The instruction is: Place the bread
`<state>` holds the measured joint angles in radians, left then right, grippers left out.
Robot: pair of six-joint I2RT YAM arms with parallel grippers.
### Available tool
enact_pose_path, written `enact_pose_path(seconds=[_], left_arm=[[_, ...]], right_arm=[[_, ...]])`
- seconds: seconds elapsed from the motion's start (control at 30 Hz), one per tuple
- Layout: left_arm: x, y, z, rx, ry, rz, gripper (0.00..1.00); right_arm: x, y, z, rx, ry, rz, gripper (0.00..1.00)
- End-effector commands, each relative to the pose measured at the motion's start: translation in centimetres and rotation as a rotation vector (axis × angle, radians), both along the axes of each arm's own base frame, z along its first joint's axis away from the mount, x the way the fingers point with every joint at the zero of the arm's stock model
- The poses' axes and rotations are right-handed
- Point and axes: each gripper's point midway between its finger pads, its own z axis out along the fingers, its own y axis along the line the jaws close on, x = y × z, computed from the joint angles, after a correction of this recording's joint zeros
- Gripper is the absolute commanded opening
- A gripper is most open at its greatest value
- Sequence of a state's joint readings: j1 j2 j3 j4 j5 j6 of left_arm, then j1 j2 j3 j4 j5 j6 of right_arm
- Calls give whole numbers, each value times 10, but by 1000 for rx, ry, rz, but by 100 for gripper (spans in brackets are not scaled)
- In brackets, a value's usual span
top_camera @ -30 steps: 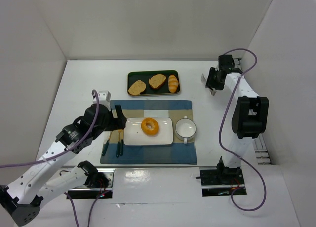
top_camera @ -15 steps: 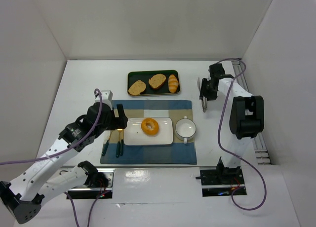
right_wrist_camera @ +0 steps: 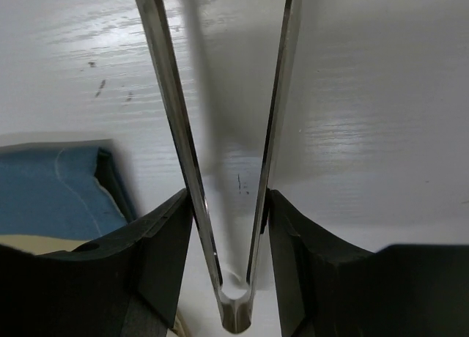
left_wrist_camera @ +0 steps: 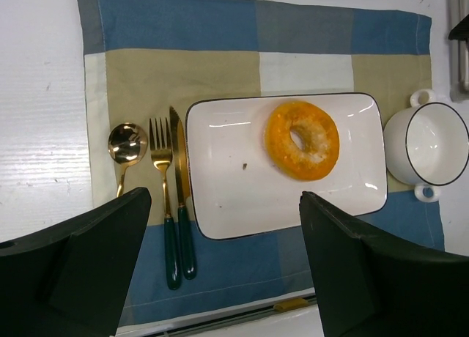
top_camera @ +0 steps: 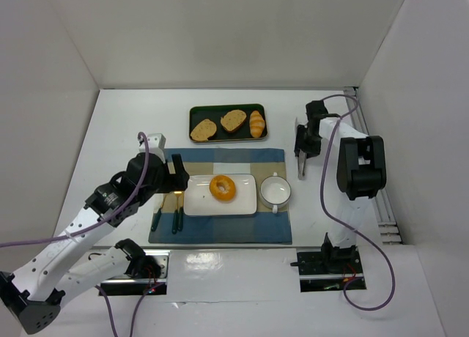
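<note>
White table (top_camera: 124,124) | bread (left_wrist_camera: 302,140) lies on the plate (left_wrist_camera: 234,198), on the mat (left_wrist_camera: 220,36): placing looks done | your left gripper (top_camera: 177,177) gapes wide, empty | your right gripper (right_wrist_camera: 227,234) pinches tongs (right_wrist_camera: 165,95) beside the mat

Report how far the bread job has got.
Done: the bread lies on the white plate, free of both grippers. In hand: nothing; the left gripper hovers open above the plate, the right gripper grips empty tongs over the table. Left: likely only withdrawing.

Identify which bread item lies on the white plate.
The ring-shaped orange bread; both toast slices and the croissant-like roll lie on the dark tray.
</note>
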<state>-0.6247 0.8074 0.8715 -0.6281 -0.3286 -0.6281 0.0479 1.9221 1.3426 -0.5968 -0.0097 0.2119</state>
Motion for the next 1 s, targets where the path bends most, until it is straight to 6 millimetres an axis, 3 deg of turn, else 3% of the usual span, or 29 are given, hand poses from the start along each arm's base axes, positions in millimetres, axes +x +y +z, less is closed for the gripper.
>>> enact_pose_path(seconds=[0.0,0.33,0.6,0.7,0.73,0.87,0.97], left_arm=[[1,2,22,-12,-60,-2,96],[-2,6,23,-15,-61,10,96],[-3,7,25,-28,-67,15,96],[-4,5,25,-32,-64,8,96],[-4,5,25,-32,-64,8,96],[-4,5,25,-32,-64,8,96],[-4,5,25,-32,-64,8,96]], right_arm=[[2,-8,-2,-30,33,-11,54],[2,-17,-6,-61,62,-31,65],[-3,-17,-6,-62,73,-31,81],[-6,-17,-6,-62,84,-30,94],[-5,-20,-1,-73,70,-35,99],[2,-20,22,-120,4,-61,100],[20,-13,69,-174,-136,-78,100]])
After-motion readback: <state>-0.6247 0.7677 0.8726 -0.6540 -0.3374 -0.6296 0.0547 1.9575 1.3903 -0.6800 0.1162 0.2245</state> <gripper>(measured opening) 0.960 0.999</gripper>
